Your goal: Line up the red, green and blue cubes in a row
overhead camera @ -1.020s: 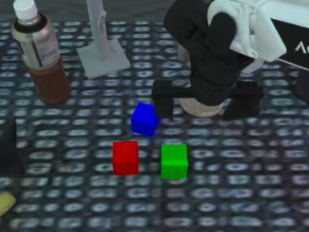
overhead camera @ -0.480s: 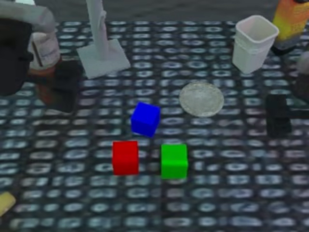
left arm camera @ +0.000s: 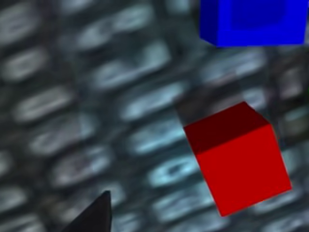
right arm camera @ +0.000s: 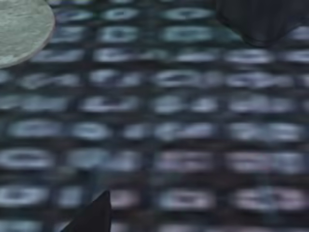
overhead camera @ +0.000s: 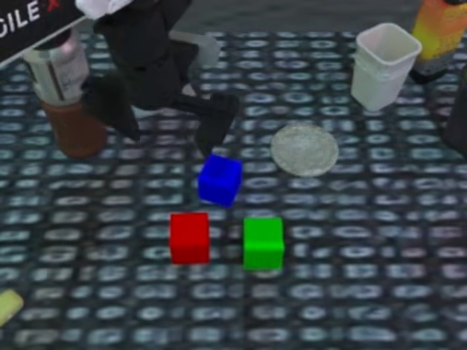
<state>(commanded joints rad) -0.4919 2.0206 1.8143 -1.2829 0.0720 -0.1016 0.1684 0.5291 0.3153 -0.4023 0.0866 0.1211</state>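
Note:
The blue cube [overhead camera: 219, 179] rests slightly turned on the patterned mat, behind the other two. In front of it stand the red cube [overhead camera: 190, 237] and, to its right, the green cube [overhead camera: 263, 242], side by side with a gap between them. My left gripper [overhead camera: 164, 117] hangs open just behind and left of the blue cube, with one finger [overhead camera: 215, 120] right above the cube's back edge. The left wrist view shows the red cube [left arm camera: 239, 162] and the blue cube [left arm camera: 256, 21] ahead of a fingertip [left arm camera: 96, 215]. My right arm [overhead camera: 460, 109] is at the right edge.
A brown bottle [overhead camera: 66, 109] stands at the back left, partly behind my left arm. A silver disc [overhead camera: 305, 149] lies right of the blue cube. A white cup [overhead camera: 383, 62] and an orange bottle [overhead camera: 441, 29] stand at the back right. A yellow object [overhead camera: 7, 306] shows front left.
My right arm has pulled away from the middle to the right edge. My left arm has swung in from the left to just behind the blue cube. The cubes have not moved.

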